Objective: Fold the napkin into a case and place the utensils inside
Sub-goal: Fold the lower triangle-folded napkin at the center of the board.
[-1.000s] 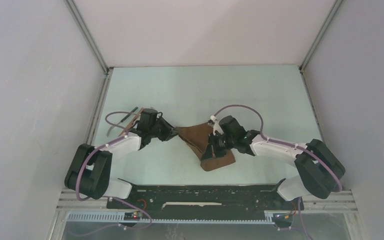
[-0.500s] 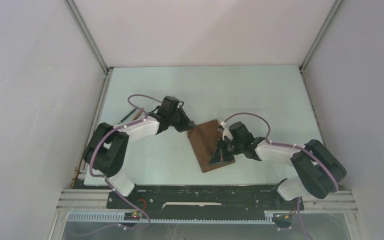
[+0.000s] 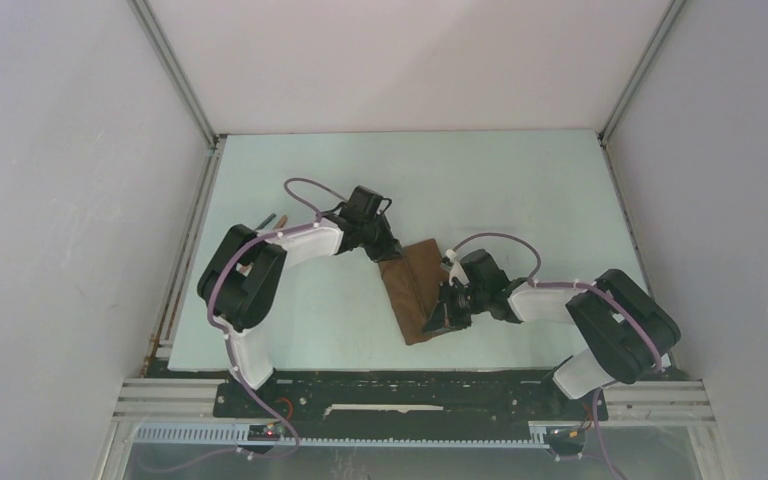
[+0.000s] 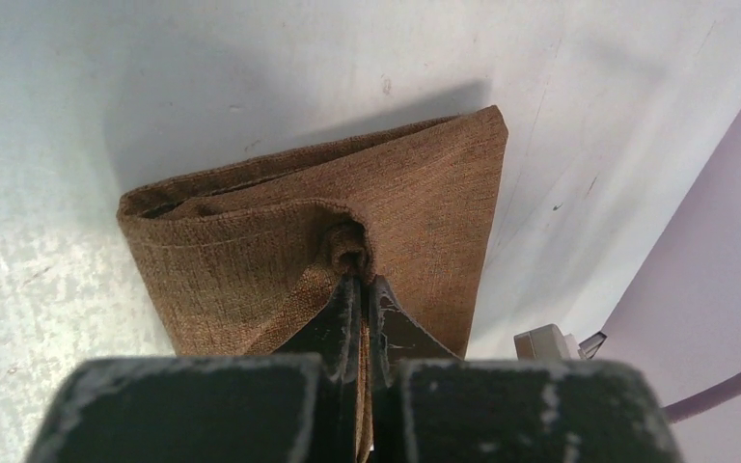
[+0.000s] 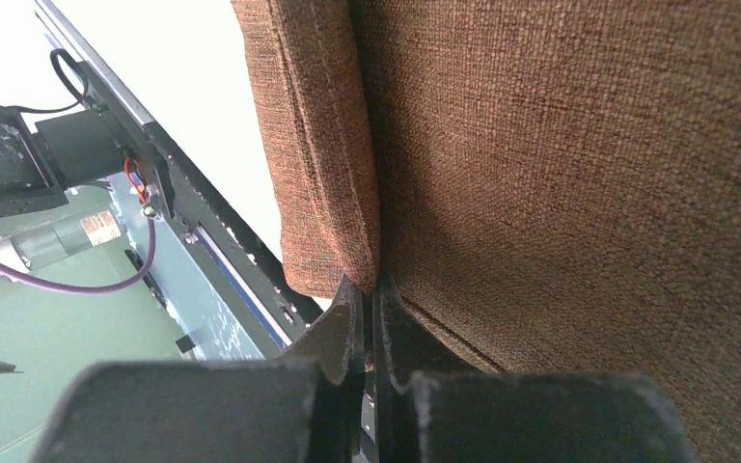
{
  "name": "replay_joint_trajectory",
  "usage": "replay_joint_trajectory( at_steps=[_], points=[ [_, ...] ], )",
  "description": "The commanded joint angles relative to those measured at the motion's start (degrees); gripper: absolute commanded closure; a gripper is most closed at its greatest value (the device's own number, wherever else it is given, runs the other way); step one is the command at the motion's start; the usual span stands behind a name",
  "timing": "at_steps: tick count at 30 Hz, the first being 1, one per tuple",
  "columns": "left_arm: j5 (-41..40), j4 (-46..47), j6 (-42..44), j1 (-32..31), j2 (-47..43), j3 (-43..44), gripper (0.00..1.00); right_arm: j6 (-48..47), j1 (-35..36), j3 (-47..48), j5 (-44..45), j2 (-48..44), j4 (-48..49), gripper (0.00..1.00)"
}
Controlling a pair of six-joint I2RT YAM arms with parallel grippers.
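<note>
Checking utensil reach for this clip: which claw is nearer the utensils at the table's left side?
Left. The left claw pinches the napkin at its far end, right of the utensils; the right claw grips its near end, farther off.

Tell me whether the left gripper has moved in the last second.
Yes. The left gripper has travelled rightward, away from the table's left rail, pinching the napkin.
</note>
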Motion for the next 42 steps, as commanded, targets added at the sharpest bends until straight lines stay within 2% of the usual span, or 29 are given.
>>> replay_joint_trajectory(
  at_steps=[1,30,32,36,38,42],
  points=[
    [-1.1,0.2,2.0,-1.0,1.7,4.2,1.00,-0.4,-0.2,-1.4,0.1,0.0,0.3,1.00],
    [1.1,0.0,2.9,-2.6,8.0,9.6,1.00,-1.6,-1.2,-1.8,2.9,-2.5,-3.8,1.00],
    [1.3,0.0,3.0,-2.6,8.5,9.5,1.00,-1.7,-1.3,-1.5,3.5,-4.1,-5.7,0.94],
    [3.0,0.8,2.7,-2.6,9.9,9.5,1.00,-5.5,-1.3,0.7,6.6,-9.5,-14.7,0.64],
    [3.3,1.2,2.6,-2.6,10.2,9.3,1.00,-7.8,-1.5,2.9,9.8,-12.1,-19.9,0.54],
    [2.9,1.3,2.8,-2.6,9.8,8.7,1.00,-9.6,-1.4,5.4,12.1,-16.3,-23.4,0.39]
  ],
)
